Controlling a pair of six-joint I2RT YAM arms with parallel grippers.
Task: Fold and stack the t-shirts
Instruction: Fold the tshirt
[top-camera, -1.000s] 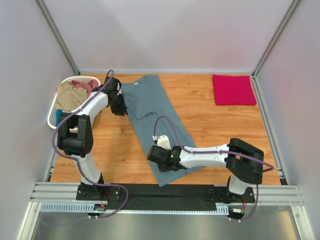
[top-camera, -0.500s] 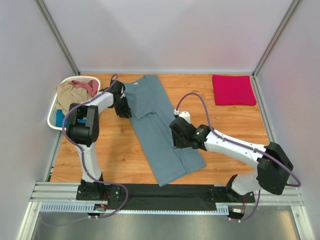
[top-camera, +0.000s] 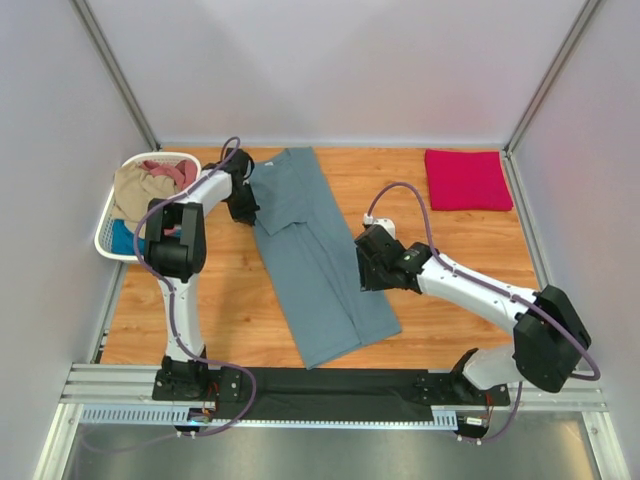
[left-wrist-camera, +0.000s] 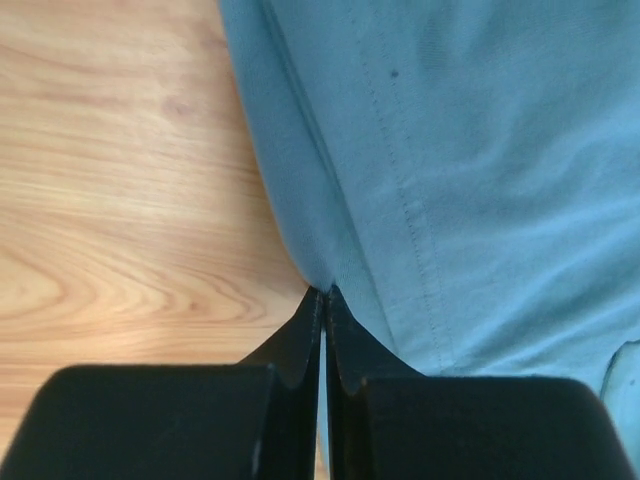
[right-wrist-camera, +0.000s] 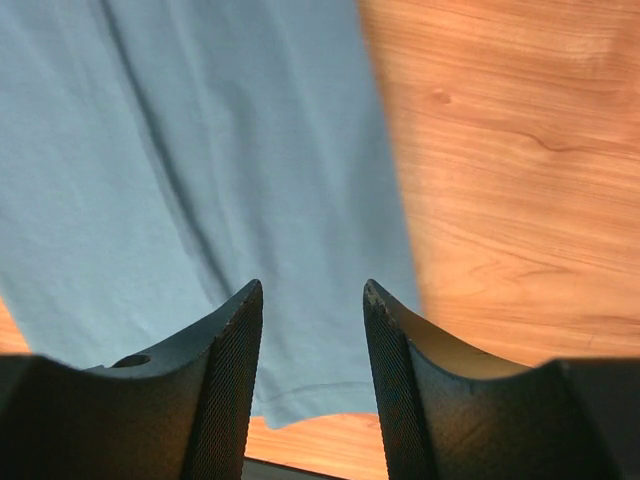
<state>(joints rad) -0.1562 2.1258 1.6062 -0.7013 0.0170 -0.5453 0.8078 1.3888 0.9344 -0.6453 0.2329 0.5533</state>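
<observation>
The right gripper (right-wrist-camera: 312, 290) hovered half-open and empty over the right edge of the grey-blue t-shirt (top-camera: 318, 270), spread lengthwise on the table (top-camera: 230, 300). Farther back, the left gripper (left-wrist-camera: 322, 292) pinched its left edge. A folded crimson t-shirt (top-camera: 466, 180) lay far right.

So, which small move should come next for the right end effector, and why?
Probably lower the right end effector and close it on the right edge of the grey-blue t-shirt. Its jaws stand open just above that edge, while the left end effector is shut on the opposite edge, so a two-arm fold seems ready.
</observation>
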